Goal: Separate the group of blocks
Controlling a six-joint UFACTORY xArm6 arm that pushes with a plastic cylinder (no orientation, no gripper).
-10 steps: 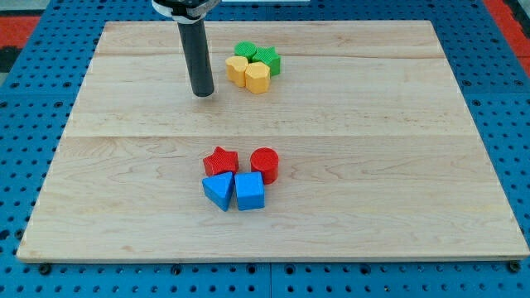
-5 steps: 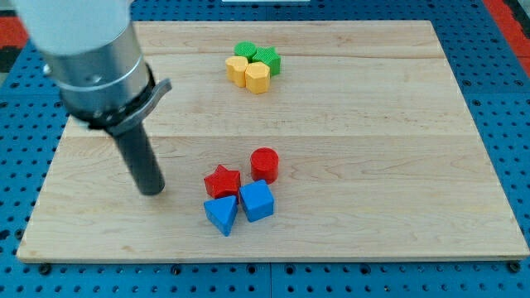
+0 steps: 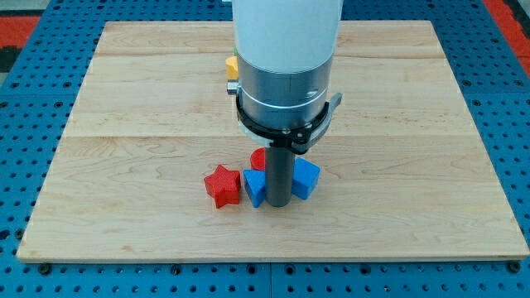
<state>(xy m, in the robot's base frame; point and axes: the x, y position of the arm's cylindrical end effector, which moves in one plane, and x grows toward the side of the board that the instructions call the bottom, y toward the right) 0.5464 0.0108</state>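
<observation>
My tip (image 3: 278, 204) sits low in the middle of the frame on the wooden board (image 3: 124, 165), wedged between two blue blocks. One blue block (image 3: 253, 187) touches the rod on its left, the other blue block (image 3: 306, 178) on its right; their shapes are partly hidden. A red star (image 3: 222, 185) lies just left of them, apart. A red block (image 3: 258, 159) peeks out behind the rod. A yellow block (image 3: 231, 66) shows at the arm's upper left edge.

arm: upright, view centre | rod: vertical | my tip (image 3: 278, 204): down at board level
</observation>
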